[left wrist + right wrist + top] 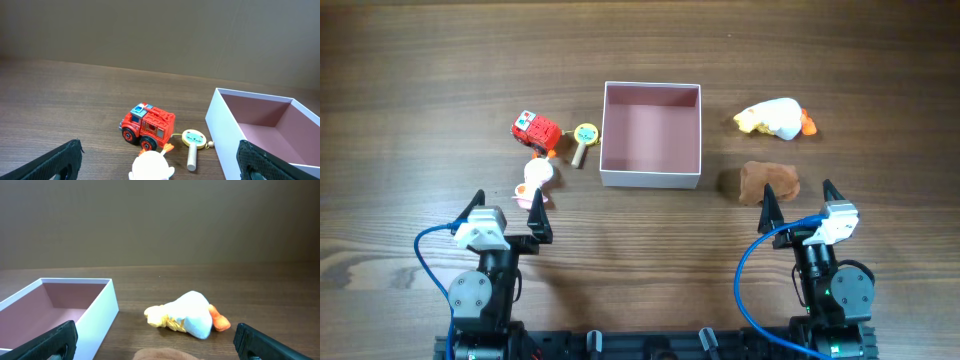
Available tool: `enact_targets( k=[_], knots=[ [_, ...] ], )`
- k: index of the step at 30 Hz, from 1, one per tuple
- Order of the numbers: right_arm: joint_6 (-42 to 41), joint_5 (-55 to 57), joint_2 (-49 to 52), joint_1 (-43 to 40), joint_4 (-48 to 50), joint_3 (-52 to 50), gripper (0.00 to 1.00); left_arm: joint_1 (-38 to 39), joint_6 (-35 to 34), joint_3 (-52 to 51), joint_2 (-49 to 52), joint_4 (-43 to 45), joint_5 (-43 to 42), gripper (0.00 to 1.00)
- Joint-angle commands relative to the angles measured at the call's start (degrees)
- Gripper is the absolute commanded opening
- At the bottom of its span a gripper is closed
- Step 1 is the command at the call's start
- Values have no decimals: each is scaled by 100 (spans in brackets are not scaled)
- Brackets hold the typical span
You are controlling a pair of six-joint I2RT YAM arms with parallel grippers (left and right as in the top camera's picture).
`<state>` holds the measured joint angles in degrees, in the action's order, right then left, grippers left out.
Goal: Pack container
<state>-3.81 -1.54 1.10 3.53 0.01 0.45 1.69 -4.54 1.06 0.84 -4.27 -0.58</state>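
I worked over a dark brown wood-grain table, and in my wrist views a plain dull brown wall rose behind its far edge. There was one container, a square white-walled box with a dusty pink inside. It sat at the upper middle of the overhead frame, open-topped, with its pink floor in plain view. I counted five toys, all lying on the wood outside it. Three were frame-left of the box: a red fire truck, a round rattle on a wooden stick just beside the box wall, and a white bird toy below them. Two were frame-right: a white and yellow plush with an orange end, and below it a brown plush lump. My left gripper sat at the lower left with its fingers spread wide and holding nothing, the bird toy just ahead of its inner finger. My right gripper sat at the lower right, equally wide and empty, and the brown lump lay directly before it, overlapping one fingertip in the overhead view.
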Motion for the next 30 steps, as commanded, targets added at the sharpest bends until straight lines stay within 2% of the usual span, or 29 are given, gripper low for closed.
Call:
enact_targets(
  k=[1,11,14,16,19,23,26,30],
  knots=[
    [-85,-114,-31,-24,15,-15,100,-59,114,-70,-46,2,-92,100],
    [-83,-114,-31,-24,13,-15,100,-59,111,-70,-46,92,-127,100],
    [-83,-114,-31,-24,13,-15,99,-59,111,-55,-46,323,-776,100],
    [-83,-114,-31,-24,13,-15,99,-59,17,177,-22,227,-1176,100],
    [-83,-114,-31,-24,15,-15,99,-59,-214,931,328,-203,-1172,100],
    [-83,-114,-31,-24,15,-15,99,-59,-212,2616,1703,-1027,-850,100],
    [-85,-114,-31,-24,13,-15,99,-59,-210,4588,3635,-2280,-855,100],
    [-83,-114,-31,-24,13,-15,100,-59,-188,7665,6411,-4406,-745,100]
  ],
)
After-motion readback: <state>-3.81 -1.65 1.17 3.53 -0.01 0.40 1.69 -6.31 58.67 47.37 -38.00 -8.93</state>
